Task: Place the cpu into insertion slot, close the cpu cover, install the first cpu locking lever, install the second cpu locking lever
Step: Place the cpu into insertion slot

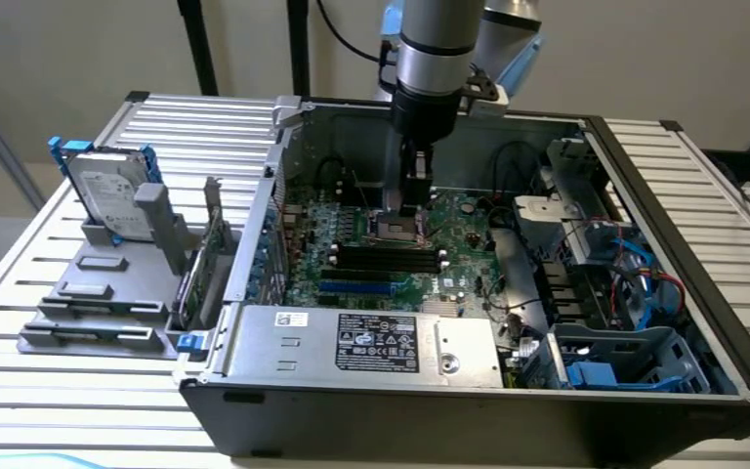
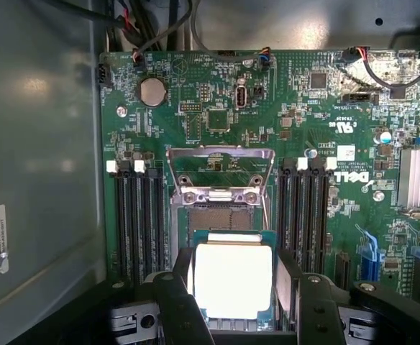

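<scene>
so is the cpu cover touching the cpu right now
Apart. In the wrist view the cpu cover stands flipped open, and a strip of dark insertion slot shows between its hinge edge and the cpu.

The exterior view stands off the arm, high and well back, looking obliquely down into the open computer case, taking in the whole case and the slatted table around it. The wrist view rides close above the green circuit board, facing flat onto it. Both share the insertion slot and the memory slots beside it.
</scene>
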`<state>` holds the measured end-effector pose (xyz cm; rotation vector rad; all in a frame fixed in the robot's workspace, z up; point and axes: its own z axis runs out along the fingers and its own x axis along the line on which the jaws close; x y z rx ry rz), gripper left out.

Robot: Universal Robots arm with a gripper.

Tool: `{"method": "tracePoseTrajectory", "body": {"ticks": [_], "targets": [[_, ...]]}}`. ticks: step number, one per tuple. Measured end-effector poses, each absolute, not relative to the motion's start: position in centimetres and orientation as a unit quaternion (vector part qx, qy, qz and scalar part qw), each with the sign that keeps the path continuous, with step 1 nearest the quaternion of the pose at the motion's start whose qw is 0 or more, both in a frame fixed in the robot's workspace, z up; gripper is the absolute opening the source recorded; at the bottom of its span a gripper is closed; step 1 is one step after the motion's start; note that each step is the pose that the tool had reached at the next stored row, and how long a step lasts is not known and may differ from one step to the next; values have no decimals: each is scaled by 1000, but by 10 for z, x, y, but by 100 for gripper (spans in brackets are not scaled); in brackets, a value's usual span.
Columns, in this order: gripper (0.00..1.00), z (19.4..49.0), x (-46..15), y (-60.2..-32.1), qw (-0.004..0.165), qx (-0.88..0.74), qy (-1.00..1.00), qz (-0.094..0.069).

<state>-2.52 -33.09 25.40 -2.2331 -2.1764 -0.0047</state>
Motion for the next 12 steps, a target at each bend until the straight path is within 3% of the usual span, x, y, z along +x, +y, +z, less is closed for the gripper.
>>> {"method": "tracePoseTrajectory", "body": {"ticks": [12], "targets": [[54,236,-25,-331,13,-701,-713,-3]]}}
